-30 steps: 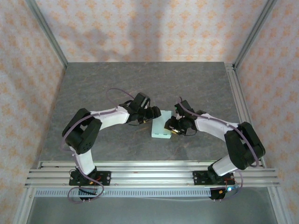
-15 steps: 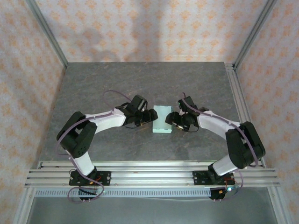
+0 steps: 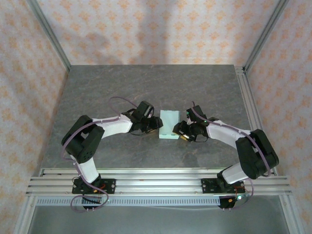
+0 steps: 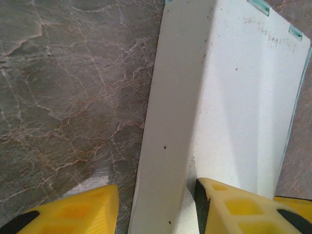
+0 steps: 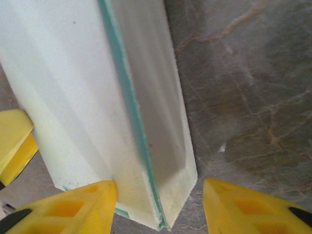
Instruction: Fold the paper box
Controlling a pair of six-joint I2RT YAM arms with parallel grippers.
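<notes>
The paper box is a small, flat, pale mint rectangle lying on the grey table between my two grippers. My left gripper is at its left side. In the left wrist view the left gripper straddles the box's left wall: one yellow finger stands on the table side with a small gap, and the other finger rests over the top face. The right gripper is at the box's near right corner. The right gripper is open around the right wall, with a gap to the outer finger.
The dark marbled table stretches away behind the box, with patterned walls around it. A metal rail runs along the near edge, where both arm bases are bolted. Another yellow finger shows past the box's far side in the right wrist view.
The box has been pushed slightly away from the near edge and squared up. Both grippers have settled lower at its sides, and the left jaws have narrowed while the right jaws have widened around the side walls.
</notes>
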